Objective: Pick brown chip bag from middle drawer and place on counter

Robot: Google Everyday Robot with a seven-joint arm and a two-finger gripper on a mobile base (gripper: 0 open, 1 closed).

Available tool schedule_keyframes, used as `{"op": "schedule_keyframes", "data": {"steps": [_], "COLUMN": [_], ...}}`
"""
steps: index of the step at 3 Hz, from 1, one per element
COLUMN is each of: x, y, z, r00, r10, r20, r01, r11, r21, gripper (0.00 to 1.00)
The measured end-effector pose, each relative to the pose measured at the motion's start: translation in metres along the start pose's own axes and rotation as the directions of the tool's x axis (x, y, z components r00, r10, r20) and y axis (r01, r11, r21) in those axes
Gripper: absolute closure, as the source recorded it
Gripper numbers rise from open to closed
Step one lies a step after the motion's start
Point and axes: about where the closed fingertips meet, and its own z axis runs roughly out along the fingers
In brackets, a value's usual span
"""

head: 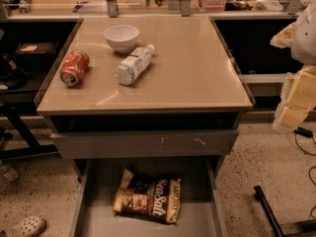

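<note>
The brown chip bag (pixel 148 195) lies flat on the floor of the open middle drawer (pixel 94 216), near its back, with the white "Sea Salt" script facing up. The beige counter (pixel 187 78) is above it. My gripper (pixel 295 102) is at the right edge of the view, beside the counter's right side and well above and to the right of the bag. It holds nothing that I can see.
On the counter lie an orange soda can (pixel 74 67) on its side, a white bowl (pixel 121 37) and a plastic bottle (pixel 134 64) on its side. A shut grey drawer front (pixel 143 143) with pale scratches overhangs the open drawer. A sandal (pixel 25 226) lies on the floor at left.
</note>
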Motion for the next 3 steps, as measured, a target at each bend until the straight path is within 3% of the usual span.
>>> {"op": "schedule_keyframes", "data": {"steps": [2,3], "x": [-0.004,-0.026], "y": [0.012,0.049], "z": [0.014,0.047], "r00": [1.000,0.999], "r10": [0.005,0.036], "r20": [0.003,0.037], "r01": [-0.005,-0.035], "r11": [1.0000,0.9986], "r21": [-0.008,-0.039], "gripper": [0.00,0.00]}}
